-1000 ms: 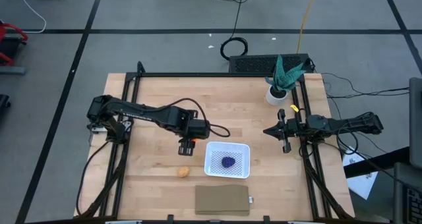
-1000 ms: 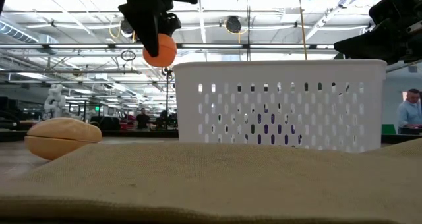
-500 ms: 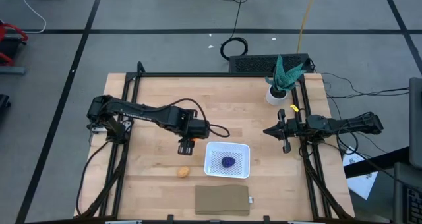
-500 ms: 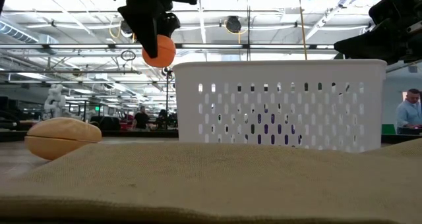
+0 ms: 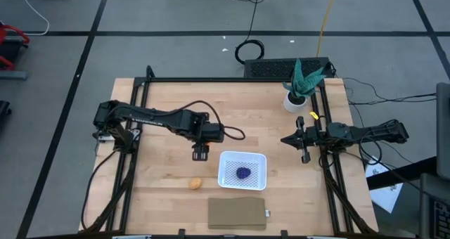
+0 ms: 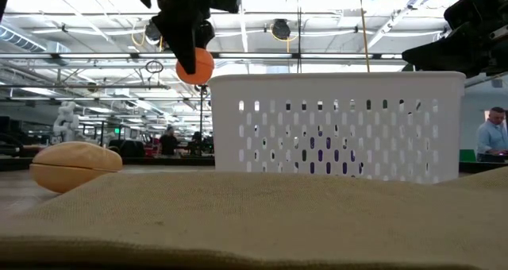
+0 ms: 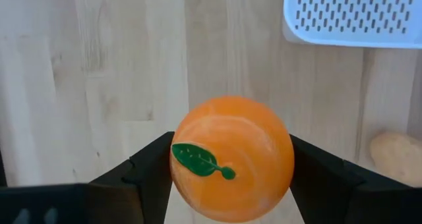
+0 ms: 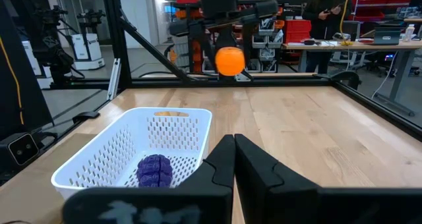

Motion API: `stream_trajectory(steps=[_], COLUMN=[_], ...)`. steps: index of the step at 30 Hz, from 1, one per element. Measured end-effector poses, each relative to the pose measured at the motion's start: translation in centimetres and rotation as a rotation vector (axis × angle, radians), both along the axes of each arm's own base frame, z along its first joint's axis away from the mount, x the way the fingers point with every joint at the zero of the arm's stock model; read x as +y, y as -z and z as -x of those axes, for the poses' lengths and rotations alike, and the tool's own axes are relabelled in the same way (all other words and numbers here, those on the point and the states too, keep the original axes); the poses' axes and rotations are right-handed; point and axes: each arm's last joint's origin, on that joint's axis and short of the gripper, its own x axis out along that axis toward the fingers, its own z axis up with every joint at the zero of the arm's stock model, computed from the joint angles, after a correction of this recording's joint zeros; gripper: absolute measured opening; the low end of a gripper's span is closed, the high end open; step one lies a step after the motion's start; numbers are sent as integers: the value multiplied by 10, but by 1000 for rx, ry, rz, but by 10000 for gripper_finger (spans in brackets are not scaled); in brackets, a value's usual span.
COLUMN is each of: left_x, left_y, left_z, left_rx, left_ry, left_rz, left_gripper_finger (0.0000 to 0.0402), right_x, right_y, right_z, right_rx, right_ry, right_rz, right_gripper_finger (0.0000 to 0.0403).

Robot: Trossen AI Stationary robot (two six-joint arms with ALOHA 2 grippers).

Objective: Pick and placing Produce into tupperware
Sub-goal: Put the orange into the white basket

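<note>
Left claw (image 5: 200,153) grips the orange (image 6: 194,65) up in the air.
Move it right, over the white tupperware (image 5: 261,159), go low, then let go softly beside the purple piece (image 5: 243,173).

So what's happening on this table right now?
The left gripper holds the orange in the air above the table, just short of the white container. The purple piece already lies inside the container, while the tan piece sits on the wood to the side. The right gripper waits shut at the right side of the table, holding nothing.
</note>
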Motion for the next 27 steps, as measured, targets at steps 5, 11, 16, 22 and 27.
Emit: stream_trajectory(steps=[5,11,16,22,27], left_x=[-8,-22,-29,-30,-32], left_y=[0,-4,-7,-8,-10], left_z=[-1,-6,-9,-13,-18], left_rx=[-15,-88,-127,-164,-220], left_ry=[15,72,102,103,116], left_rz=[6,46,60,73,102], left_gripper_finger=[248,248,248,248,248], right_x=[0,0,0,0,0], right_y=[0,0,0,0,0], right_z=[0,0,0,0,0], right_rx=[0,0,0,0,-1], right_ry=[0,0,0,0,0], right_rz=[0,0,0,0,0], right_gripper_finger=[0,0,0,0,0])
